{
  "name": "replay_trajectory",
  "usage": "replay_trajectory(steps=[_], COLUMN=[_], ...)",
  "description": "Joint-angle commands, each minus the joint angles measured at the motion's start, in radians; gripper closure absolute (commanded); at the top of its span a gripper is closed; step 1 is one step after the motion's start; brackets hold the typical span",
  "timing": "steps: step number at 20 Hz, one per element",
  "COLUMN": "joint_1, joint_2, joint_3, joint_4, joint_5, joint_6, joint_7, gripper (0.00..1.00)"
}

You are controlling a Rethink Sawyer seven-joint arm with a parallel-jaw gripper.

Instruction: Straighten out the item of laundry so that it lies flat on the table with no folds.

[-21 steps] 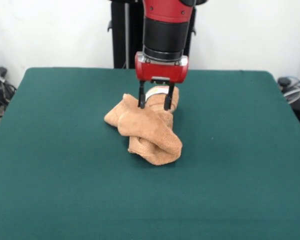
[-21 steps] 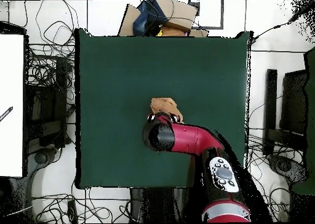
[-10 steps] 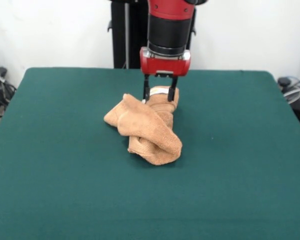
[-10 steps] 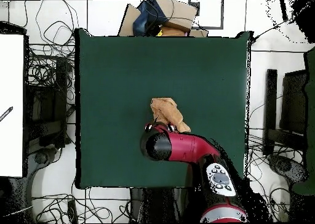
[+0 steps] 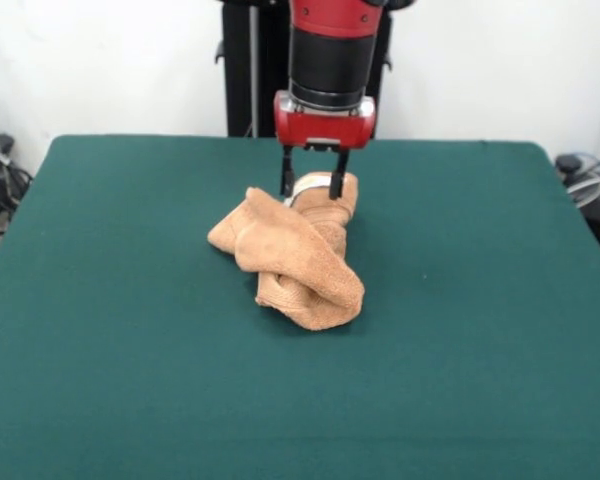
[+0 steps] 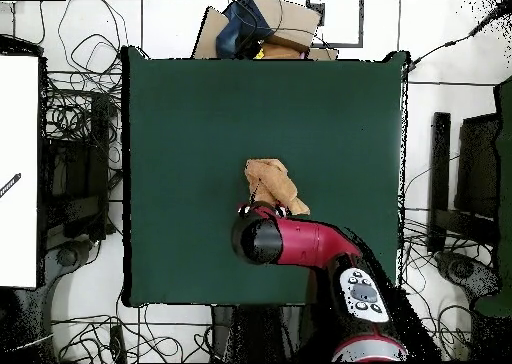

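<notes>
The item of laundry [image 5: 295,255] is a tan terry towel, crumpled into a twisted, folded heap near the middle of the green table [image 5: 130,350]. A white tag or band shows at its far end. My gripper [image 5: 310,187] hangs over that far end, open, its two black fingers [image 5: 285,183] straddling the white patch with their tips above the cloth. Nothing is lifted. In the overhead view the towel [image 6: 270,180] pokes out from under the red arm [image 6: 300,242], which hides the gripper, and the table [image 6: 190,110] spreads wide around it.
Off the table's far edge in the overhead view sit cardboard boxes and a dark bag [image 6: 262,25]. Tangled cables [image 6: 75,110] lie on the floor along both sides. A white panel [image 6: 18,170] stands at the left.
The gripper shifted slightly toward the towel's tagged end. The fingers stayed apart. The towel has not changed shape.
</notes>
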Motion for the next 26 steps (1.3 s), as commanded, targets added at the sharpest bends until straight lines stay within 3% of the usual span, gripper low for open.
replay_trajectory(steps=[1,5,14,26], joint_1=[-0.027,-0.065,-0.028,-0.054], joint_2=[-0.038,-0.044,-0.032,-0.039], joint_3=[0.150,0.215,0.245,0.324], joint_4=[-0.013,-0.031,-0.102,-0.115], joint_5=[-0.073,-0.095,-0.152,-0.212], joint_6=[0.049,0.108,0.158,0.217], joint_7=[-0.010,-0.067,-0.087,-0.115], gripper=[0.00,0.00,0.00,0.00])
